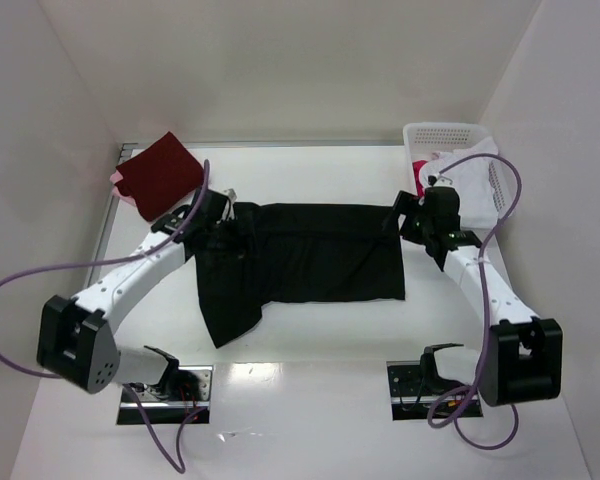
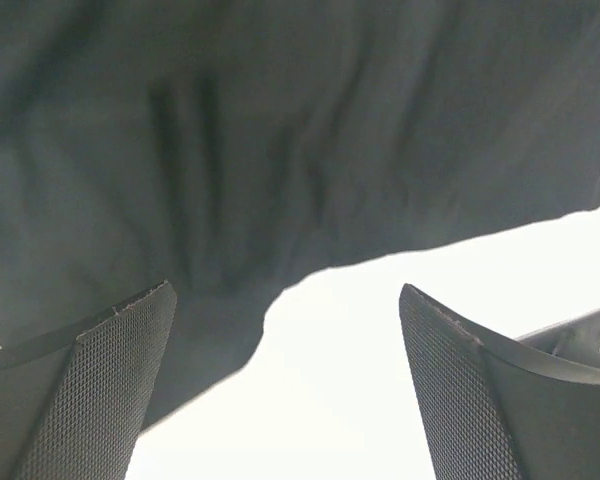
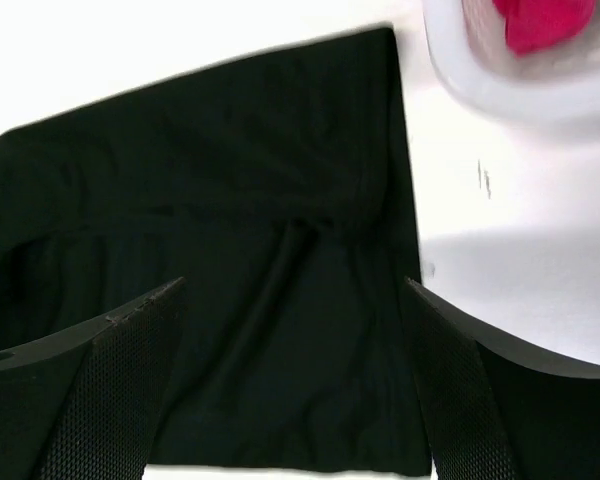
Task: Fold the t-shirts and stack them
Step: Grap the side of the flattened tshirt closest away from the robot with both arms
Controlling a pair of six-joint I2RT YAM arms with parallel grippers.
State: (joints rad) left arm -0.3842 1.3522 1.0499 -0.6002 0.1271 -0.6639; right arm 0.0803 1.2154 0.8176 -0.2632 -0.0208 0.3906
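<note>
White plastic basket holding pink shirt, black t-shirt spread near it; left jaws wide, right jaws wide

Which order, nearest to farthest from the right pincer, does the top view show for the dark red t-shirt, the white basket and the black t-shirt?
1. black t-shirt: in the middle, its right edge just below the right pincer.
2. white basket: far right corner, behind the pincer.
3. dark red t-shirt: far left corner.
</note>
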